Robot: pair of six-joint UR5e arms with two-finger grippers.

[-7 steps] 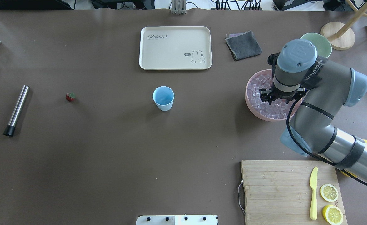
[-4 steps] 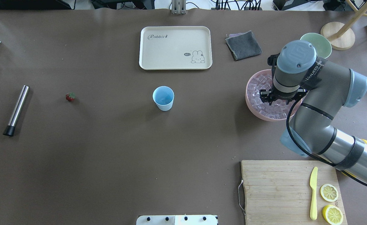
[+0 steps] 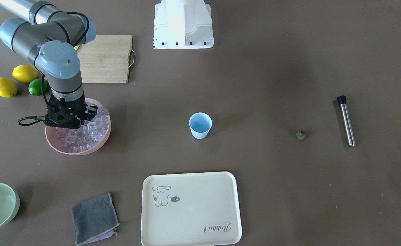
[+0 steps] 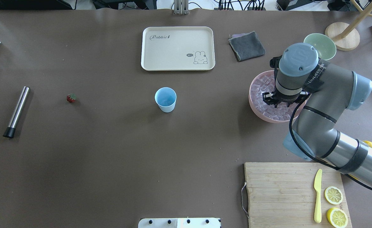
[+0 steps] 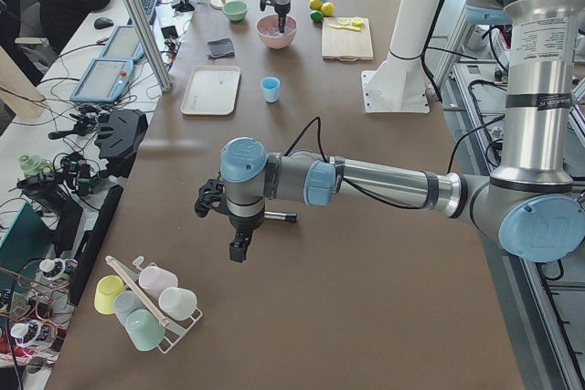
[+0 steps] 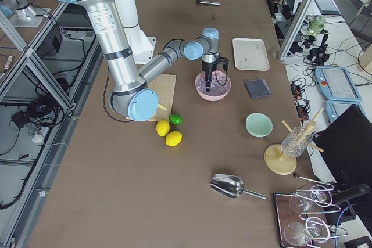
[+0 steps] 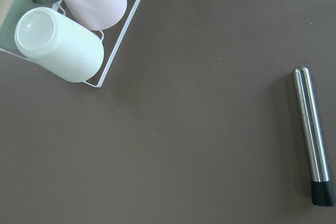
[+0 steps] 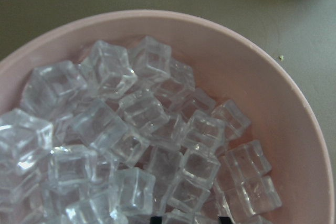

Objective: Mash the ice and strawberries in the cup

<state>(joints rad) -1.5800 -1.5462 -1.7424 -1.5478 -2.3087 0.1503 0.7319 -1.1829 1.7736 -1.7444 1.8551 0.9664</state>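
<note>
Over at the right-hand end of the table, the right gripper [image 3: 70,123] hangs straight down into the wide pink plastic bowl [image 3: 84,153], its tips among the heaped clear ice cubes [image 3: 91,131]. From its wrist camera, two dark fingertips [image 8: 155,220] show at the bottom edge, standing apart with cubes between them. I would call the jaws parted and nothing plainly gripped. The vertical pose looks chosen for pinching a single cube from above.

The small light-blue tapered plastic cup [image 3: 200,125] stands upright mid-table with its mouth up and its long axis vertical. It is well apart from the bowl and appears empty. That central spot seems meant to let either arm reach it.

The tiny red strawberry with a green leafy top [image 3: 300,135] lies on the bare table on the robot's left side. Its leaves seem turned towards the cup, though it is too small to be sure. Near it lies the steel rod-shaped muddler with a black tip [image 3: 345,120], its long axis running roughly towards and away from the robot, with the black end nearer the robot.

The left gripper [image 5: 239,248] hangs above the table at that end, near the muddler. I cannot tell how far open it is.
</note>
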